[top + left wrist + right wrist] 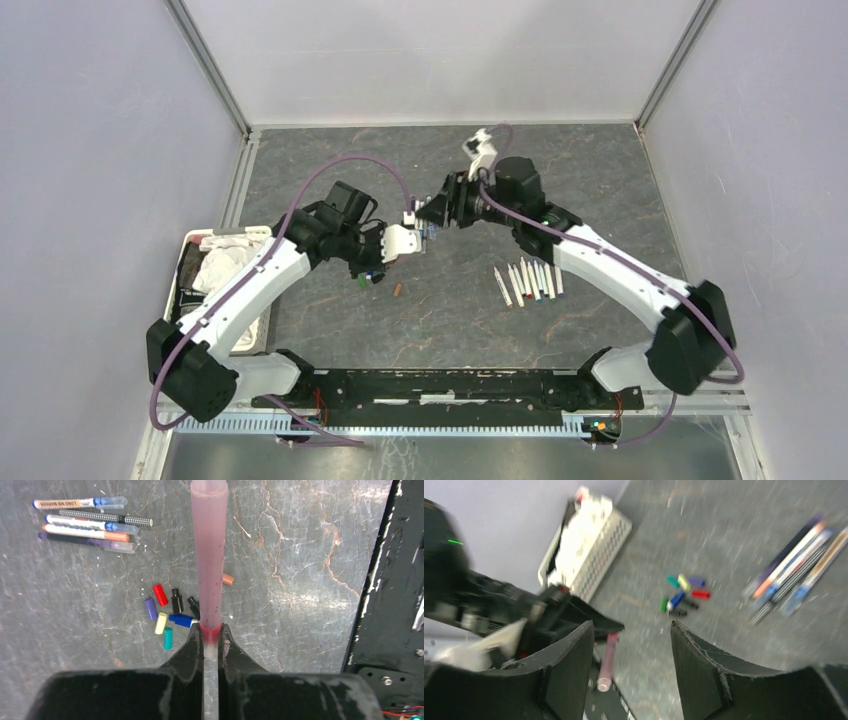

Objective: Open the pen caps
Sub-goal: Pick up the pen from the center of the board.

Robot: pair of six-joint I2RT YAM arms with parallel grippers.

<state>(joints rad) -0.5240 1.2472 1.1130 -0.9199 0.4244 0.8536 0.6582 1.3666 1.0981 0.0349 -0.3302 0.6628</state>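
The left fingers (192,645) are clenched on a pink pen (209,555) at its red band, holding it above the counter (310,580). The right fingers (569,670) are released, empty, near that pen's far end. Loose caps (160,594) lie just beside the pen, with the other pens (85,530) farther off. It looks light, stiff and slippery. Pinch the tip cap and pull straight along the barrel.

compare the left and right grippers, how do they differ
The left gripper is shut on the pink pen; the right gripper stands open with nothing between its fingers. The left gripper's picture is sharp; the right gripper's is blurred. Both have black fingers and hang above the dark table, near the loose pen caps.
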